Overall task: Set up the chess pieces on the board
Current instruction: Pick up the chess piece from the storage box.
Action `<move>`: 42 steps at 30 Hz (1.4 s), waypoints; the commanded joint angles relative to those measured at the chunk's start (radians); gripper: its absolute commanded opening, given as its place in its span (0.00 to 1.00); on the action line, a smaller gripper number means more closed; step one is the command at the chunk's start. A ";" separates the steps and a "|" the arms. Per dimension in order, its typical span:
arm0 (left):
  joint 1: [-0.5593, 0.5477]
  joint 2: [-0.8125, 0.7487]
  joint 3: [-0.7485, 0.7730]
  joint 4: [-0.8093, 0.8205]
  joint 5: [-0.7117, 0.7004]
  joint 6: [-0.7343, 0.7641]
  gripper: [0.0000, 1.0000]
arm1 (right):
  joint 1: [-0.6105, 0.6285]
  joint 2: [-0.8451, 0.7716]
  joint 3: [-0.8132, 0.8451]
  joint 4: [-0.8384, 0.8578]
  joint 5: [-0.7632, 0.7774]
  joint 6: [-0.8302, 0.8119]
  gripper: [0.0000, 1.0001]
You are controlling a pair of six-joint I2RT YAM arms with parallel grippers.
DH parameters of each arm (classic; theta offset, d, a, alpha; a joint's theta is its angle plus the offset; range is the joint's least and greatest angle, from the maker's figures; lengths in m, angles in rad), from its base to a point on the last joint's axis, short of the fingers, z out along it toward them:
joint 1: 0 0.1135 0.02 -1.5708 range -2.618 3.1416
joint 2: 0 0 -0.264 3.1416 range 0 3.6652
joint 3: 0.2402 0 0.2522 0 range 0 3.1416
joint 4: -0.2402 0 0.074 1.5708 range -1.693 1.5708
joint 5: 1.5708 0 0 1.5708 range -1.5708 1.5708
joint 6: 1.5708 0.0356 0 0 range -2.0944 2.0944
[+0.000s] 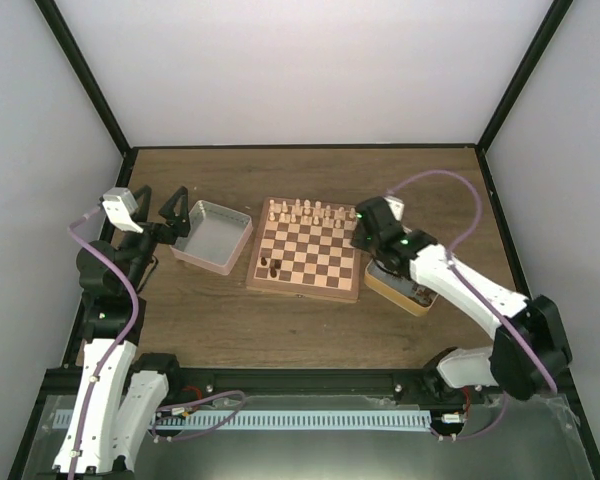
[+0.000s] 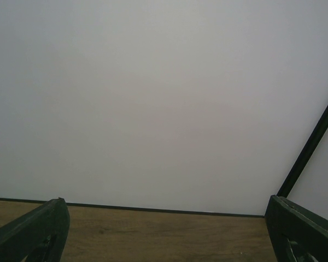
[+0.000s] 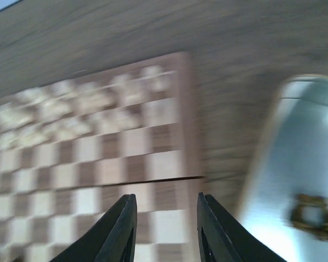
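A: So, where are the dark chess pieces [image 1: 273, 267]?
B: A few stand at the near left corner of the board [image 1: 302, 291]. Something dark and blurred lies in the right tin [image 3: 273, 164].
A: And the right gripper [image 3: 167, 199]?
B: Parted and empty, over the board's right edge. I think fetching comes next, and it needs a fine pinch. The left gripper [image 1: 178, 215] gapes wide.

Plain white walls [image 1: 300, 70], black frame posts [image 1: 85, 75], brown wood-grain tabletop [image 1: 280, 330], soft even light
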 commanded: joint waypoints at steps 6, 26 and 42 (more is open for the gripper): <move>0.006 -0.008 -0.010 0.026 0.013 -0.011 1.00 | -0.333 -0.166 -0.258 -0.003 0.096 0.013 0.31; 0.006 -0.002 -0.008 0.023 0.010 -0.008 1.00 | -0.639 0.098 -0.355 0.390 -0.158 -0.203 0.37; 0.005 -0.007 -0.009 0.020 0.008 -0.006 1.00 | -0.640 0.208 -0.287 0.312 -0.192 -0.216 0.27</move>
